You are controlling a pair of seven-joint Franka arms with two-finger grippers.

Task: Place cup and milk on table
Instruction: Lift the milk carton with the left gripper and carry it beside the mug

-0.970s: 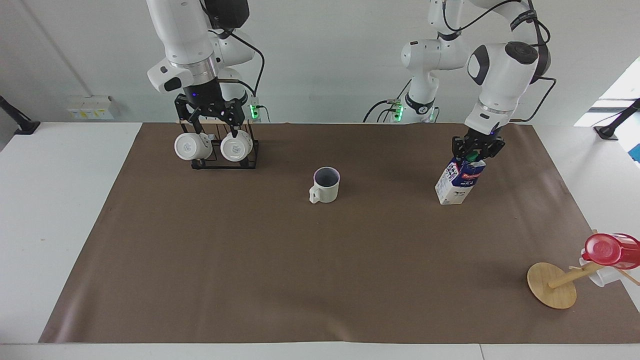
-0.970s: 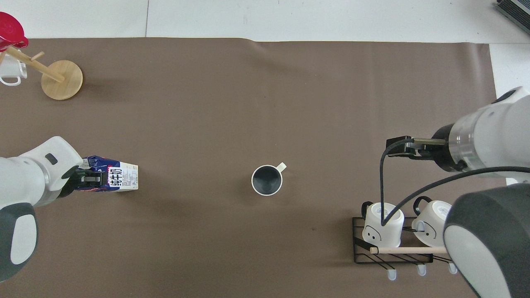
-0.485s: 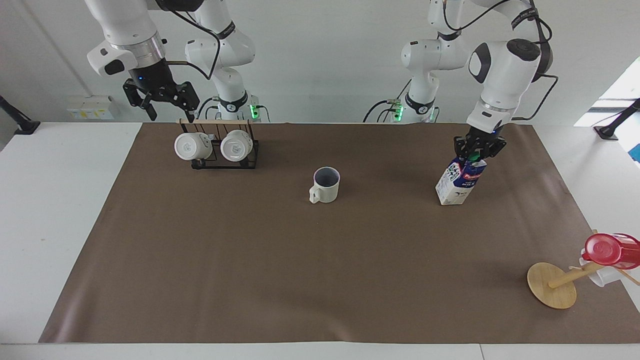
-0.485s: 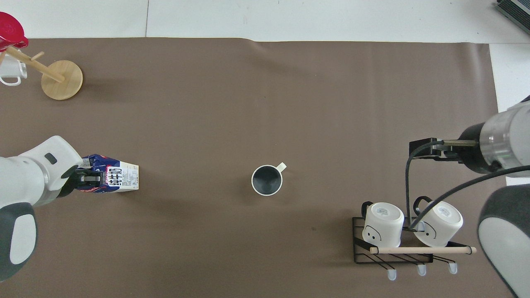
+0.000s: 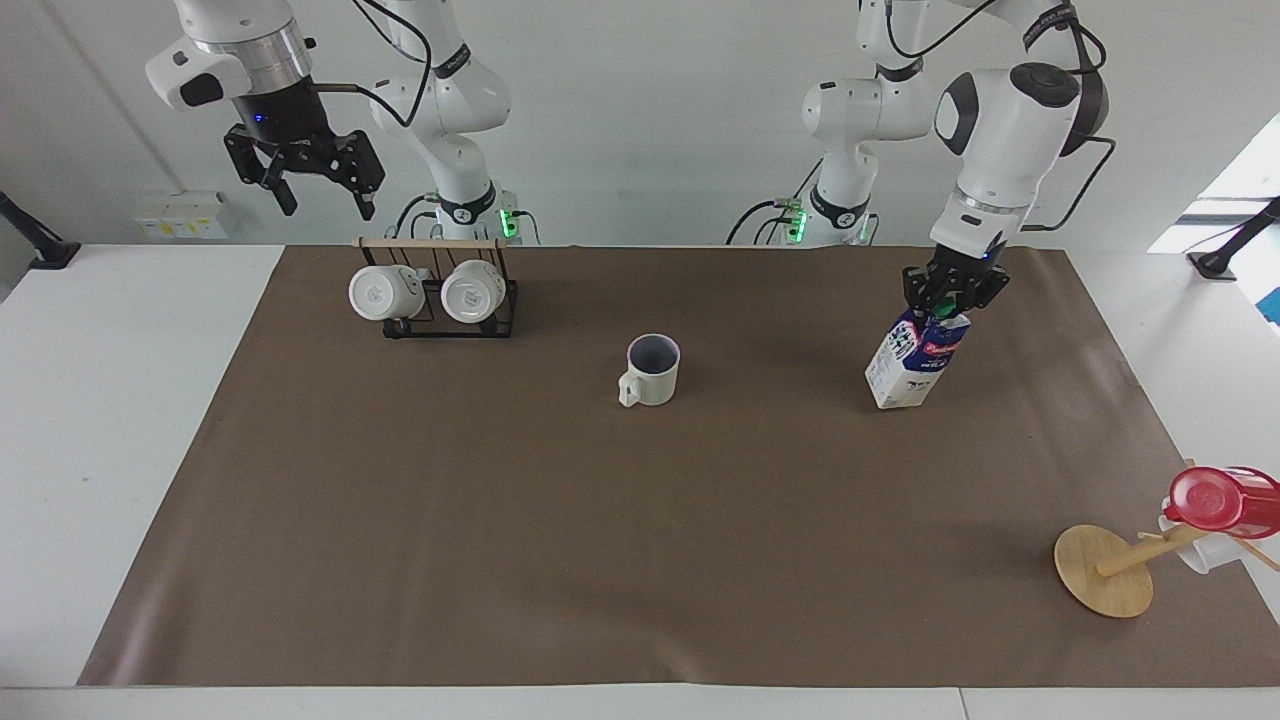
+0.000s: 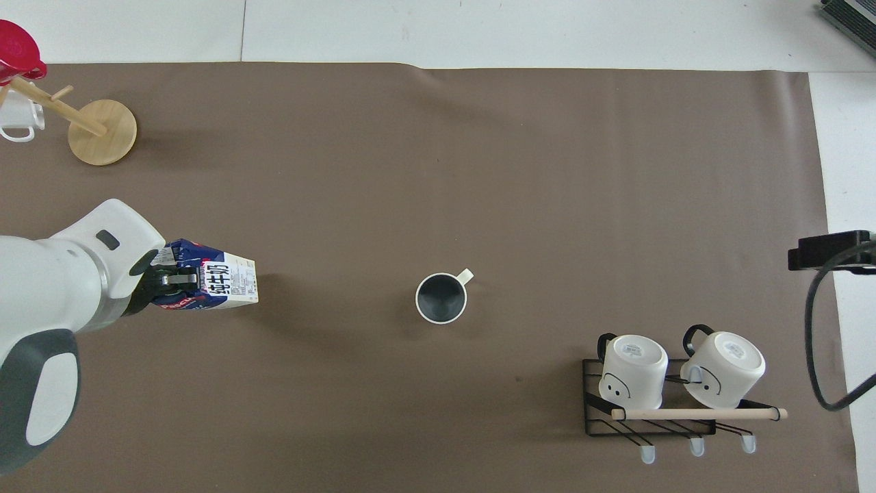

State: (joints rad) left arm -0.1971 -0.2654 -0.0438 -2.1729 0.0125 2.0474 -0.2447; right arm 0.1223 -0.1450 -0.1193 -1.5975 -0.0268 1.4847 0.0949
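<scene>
1. The tabletop (image 5: 120,420) is white with a wide brown paper sheet (image 5: 640,560) over it.
2. My left pincer (image 5: 944,312) is clamped on the top of the milk (image 5: 915,362), at its green cap. The carton leans, over the paper toward my left arm's end of the tabletop – I cannot tell whether its base touches the sheet.
3. My right pincer (image 5: 318,195) hangs high with its fingers spread wide, holding nothing, near the black wire rack (image 5: 450,312).
4. That rack carries two white mugs (image 6: 633,370) on their sides, at my right arm's end, close to me.
5. A wooden stand (image 5: 1105,570) sits upright at my left arm's end, farther from me than the milk – a red cup (image 5: 1222,500) on one peg.
6. The cup (image 5: 652,370) stands upright mid-sheet, between milk and rack, well apart from both.
</scene>
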